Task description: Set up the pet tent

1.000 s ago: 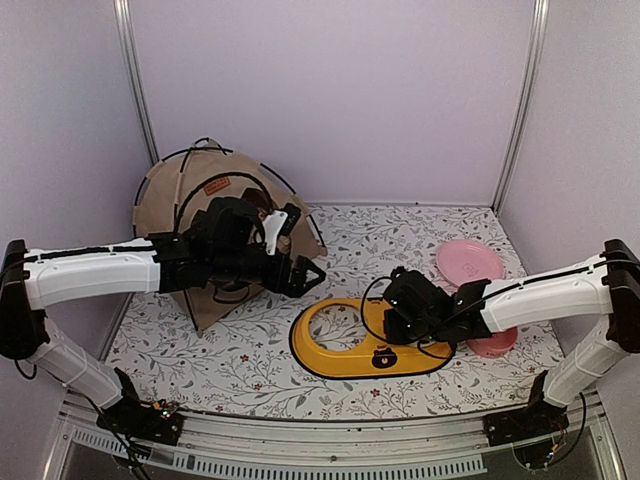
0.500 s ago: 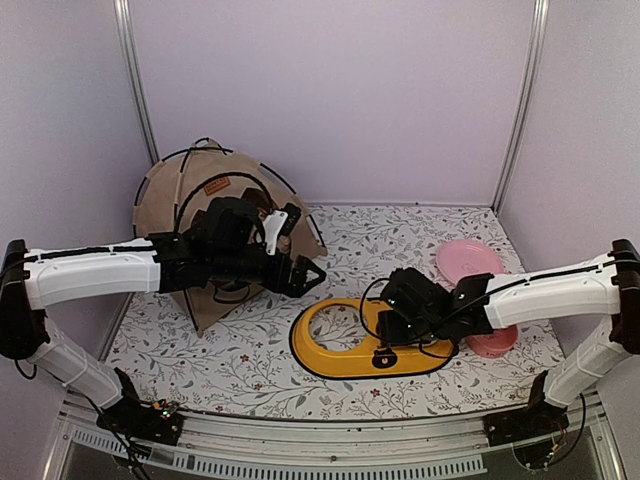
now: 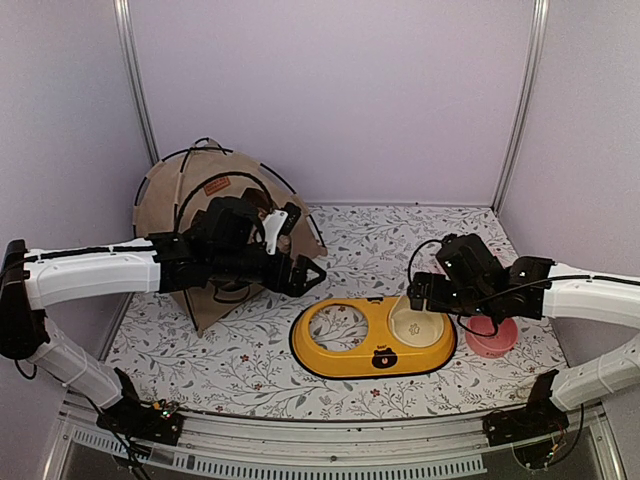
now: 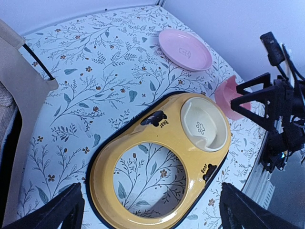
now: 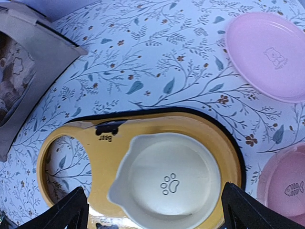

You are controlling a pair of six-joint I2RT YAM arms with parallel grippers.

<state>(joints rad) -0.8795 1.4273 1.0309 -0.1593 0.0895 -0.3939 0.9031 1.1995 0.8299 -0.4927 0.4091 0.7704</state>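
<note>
near the desk's (image 3: 250, 350) front edge, the cream bowl (image 3: 418, 322) now sits in the yellow tray (image 3: 372, 350). my right gripper (image 3: 420, 292) has just released it, jaws wide. my left gripper (image 3: 300, 247) hangs wide and empty. far left, the pet tent (image 3: 215, 170) stands, seemingly set up.

Far-left corner of your table (image 3: 380, 235) blocked by the pet tent (image 3: 175, 205), yellow tray (image 3: 377, 322) along the near edge at centre, pink plate (image 3: 469, 261) and pink bowl (image 3: 492, 340) by the right edge, free passage for you between tent and plate.
</note>
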